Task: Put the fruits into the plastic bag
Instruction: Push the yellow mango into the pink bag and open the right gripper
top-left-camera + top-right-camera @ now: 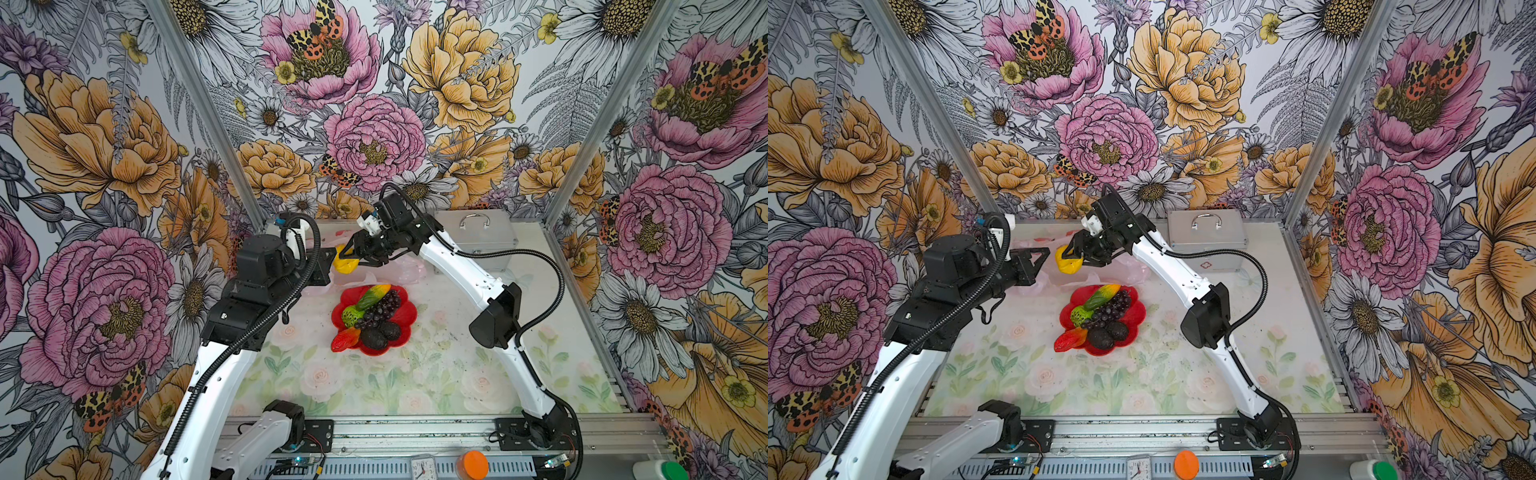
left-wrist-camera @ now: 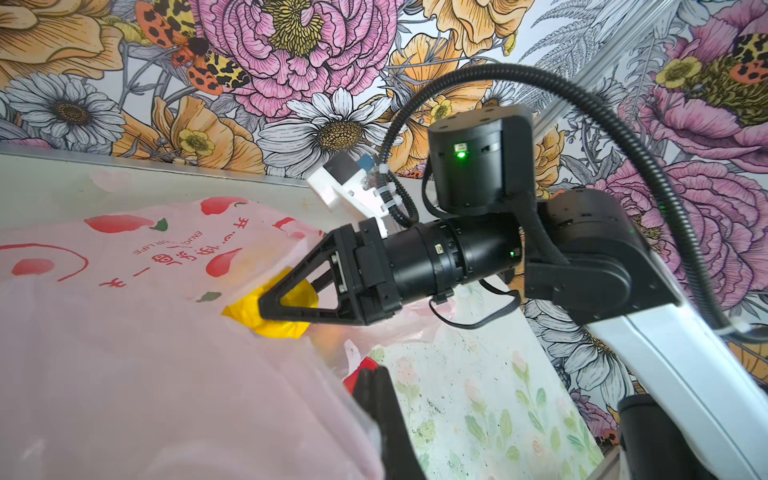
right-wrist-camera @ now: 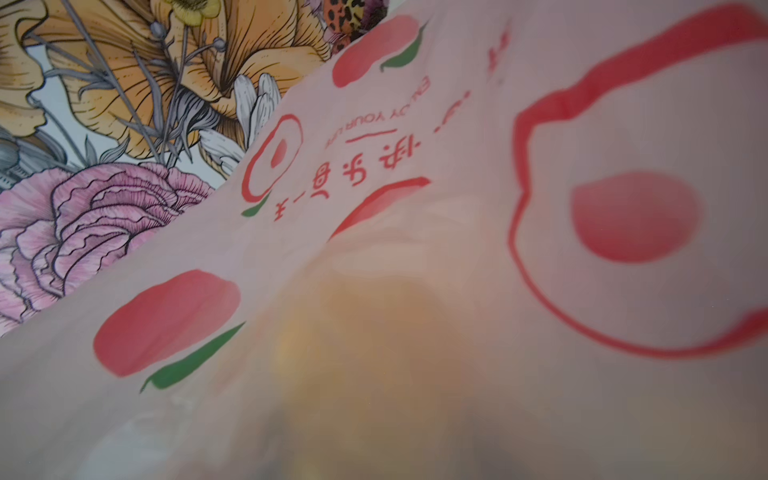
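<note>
My right gripper (image 1: 347, 258) (image 1: 1069, 259) (image 2: 266, 309) is shut on a yellow round fruit (image 1: 345, 266) (image 1: 1068, 266) (image 2: 278, 328), held above the table at the lifted edge of the pale-pink plastic bag (image 1: 401, 266) (image 1: 1129, 266) (image 2: 124, 332) (image 3: 457, 124). My left gripper (image 1: 328, 257) (image 1: 1044, 255) (image 2: 374, 386) is shut on the bag's film and holds it up. Bag film covers the right wrist view, where the fruit shows only as a yellow blur (image 3: 365, 353). On the red plate (image 1: 409, 316) (image 1: 1138, 316) lie a green-orange fruit (image 1: 374, 295), grapes (image 1: 380, 309), a bumpy green ball (image 1: 352, 316), two blackish fruits (image 1: 374, 337) and a red-orange one (image 1: 345, 338).
A silver metal case (image 1: 482, 237) (image 1: 1206, 237) stands at the back right, behind the right arm. At the front rail sit a small clock (image 1: 422, 467), an orange-lidded jar (image 1: 473, 464) and a green-lidded container (image 1: 673, 471). Flowered walls close in three sides.
</note>
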Controlling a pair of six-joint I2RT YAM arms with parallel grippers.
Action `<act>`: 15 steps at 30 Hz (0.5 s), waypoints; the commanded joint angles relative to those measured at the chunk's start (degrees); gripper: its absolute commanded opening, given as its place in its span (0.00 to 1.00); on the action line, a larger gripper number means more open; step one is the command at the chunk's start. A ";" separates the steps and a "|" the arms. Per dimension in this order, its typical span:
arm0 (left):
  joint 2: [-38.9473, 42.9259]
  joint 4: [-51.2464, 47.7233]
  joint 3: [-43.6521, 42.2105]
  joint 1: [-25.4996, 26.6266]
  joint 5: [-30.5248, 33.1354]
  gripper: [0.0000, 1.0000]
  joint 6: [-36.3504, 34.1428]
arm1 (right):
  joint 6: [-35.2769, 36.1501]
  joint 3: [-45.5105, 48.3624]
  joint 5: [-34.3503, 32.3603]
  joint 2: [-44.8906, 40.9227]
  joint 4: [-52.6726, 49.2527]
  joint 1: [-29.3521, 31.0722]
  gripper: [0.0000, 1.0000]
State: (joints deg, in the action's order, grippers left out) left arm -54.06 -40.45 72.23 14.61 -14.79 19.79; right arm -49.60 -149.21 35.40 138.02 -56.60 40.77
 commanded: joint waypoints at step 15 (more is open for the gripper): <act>-0.50 6.10 -8.81 -1.25 -5.03 0.00 9.48 | -9.13 -2.40 -11.75 8.97 5.18 -3.04 0.38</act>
State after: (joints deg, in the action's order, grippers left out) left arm -53.89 -36.51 64.66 13.69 -18.59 26.83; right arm -56.05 -149.73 25.17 145.27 -54.54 38.57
